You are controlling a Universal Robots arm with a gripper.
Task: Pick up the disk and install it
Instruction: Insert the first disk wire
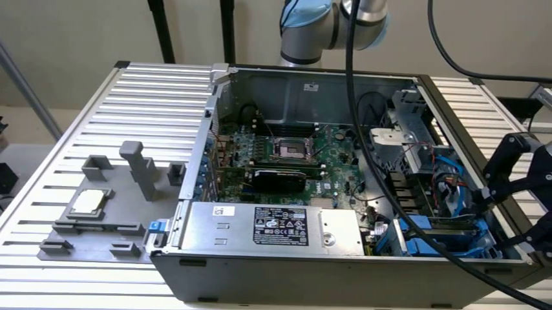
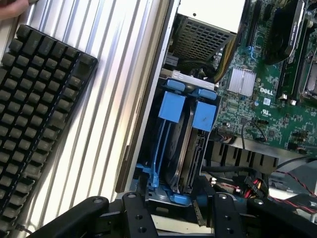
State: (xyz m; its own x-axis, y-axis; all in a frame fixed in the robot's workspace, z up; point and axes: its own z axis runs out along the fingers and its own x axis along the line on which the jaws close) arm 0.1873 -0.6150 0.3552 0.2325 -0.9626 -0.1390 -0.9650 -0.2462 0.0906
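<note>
the gripper (image 1: 516,216) (image 2: 174,209) stands wide apart, clamped on nothing, its black fingers (image 2: 133,210) to either side of the near end of the disk (image 2: 181,158) (image 1: 428,227). the one arm (image 1: 311,32) rises behind the far wall of the computer case (image 1: 302,278) and brings the gripper over the case's near corner on the exterior view's right. the disk stands on edge there in the drive bay, with two blue tabs (image 2: 171,106) at its end. also in the case are one silver box (image 1: 258,226) with a black label and one green circuit board (image 1: 285,155). on the desk (image 1: 155,84) lie one keyboard (image 2: 39,114) and, at the exterior view's left, one small square chip (image 1: 89,201).
</note>
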